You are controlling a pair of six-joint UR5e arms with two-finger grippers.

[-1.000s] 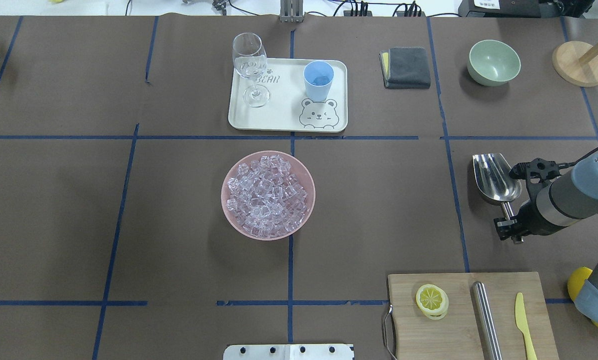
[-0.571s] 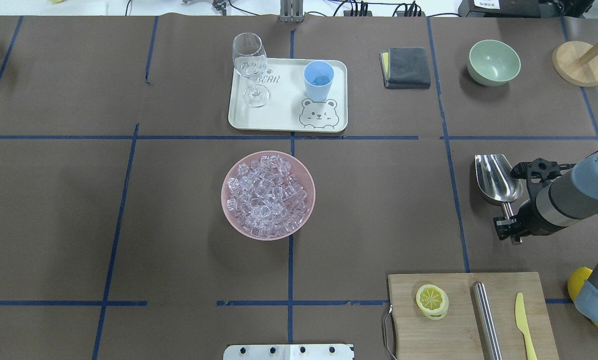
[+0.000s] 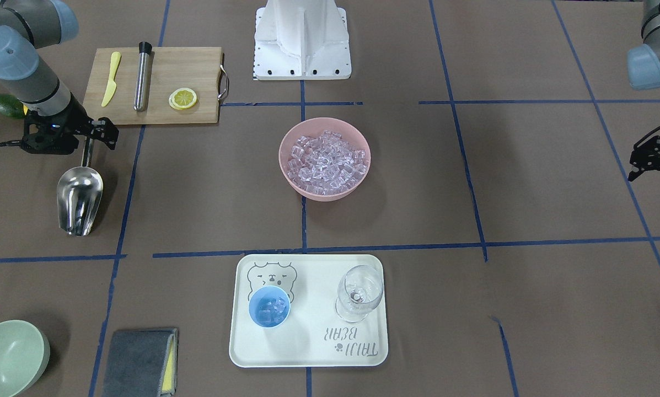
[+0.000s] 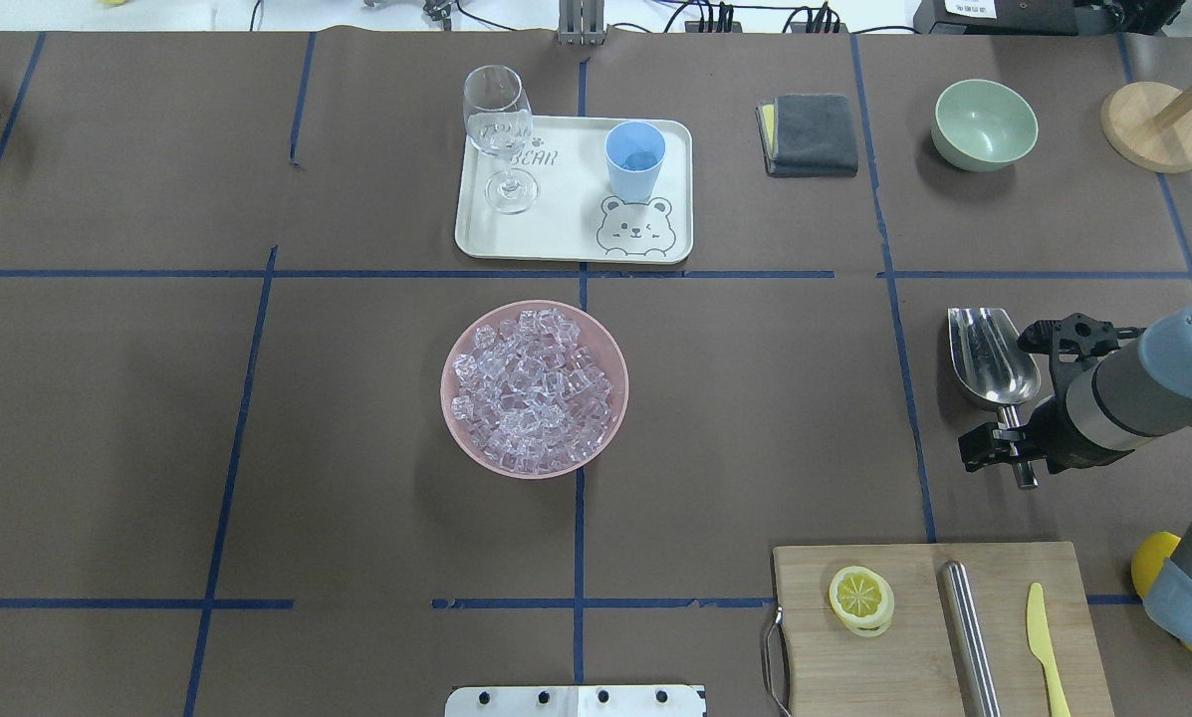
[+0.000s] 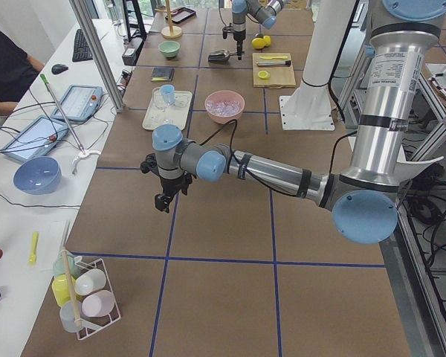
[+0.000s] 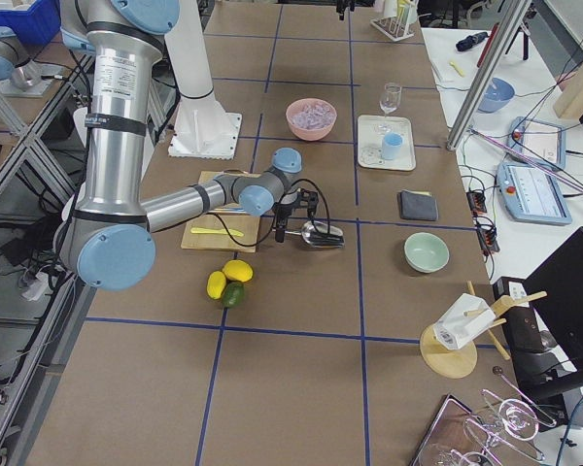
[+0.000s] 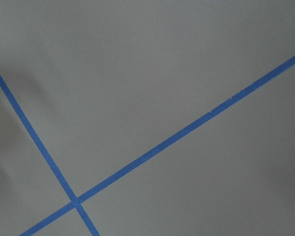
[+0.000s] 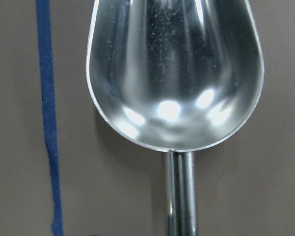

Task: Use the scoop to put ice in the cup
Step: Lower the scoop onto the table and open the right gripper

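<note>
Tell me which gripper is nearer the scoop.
Right. The right gripper is at the handle of the scoop, jaws on either side of it. The left gripper hangs over the table's other side, to the robot's left of the pink bowl.

The worktop (image 4: 108, 448) is covered in dark brown paper gridded with blue tape. A pink bowl (image 3: 324, 194) is filled with clear, glassy ice (image 4: 534, 388), faintly tinted pink. Beyond the pink bowl, a cream tray (image 4: 566, 209) is printed with a grey bear face and grey lettering; a light-blue cup (image 4: 635, 177) and a colourless wine glass (image 4: 497, 112) are carried on it. On the robot's right of the pink bowl, the scoop (image 4: 992, 354) is seen in mirror-bright silver. A pale wooden board (image 4: 914, 647) is dotted with a yellow lemon slice (image 4: 860, 596), a yellow knife (image 4: 1044, 637) and a steel-grey rod (image 4: 970, 637) tipped in black. A dark grey cloth (image 4: 815, 134) is edged in yellow.
</note>
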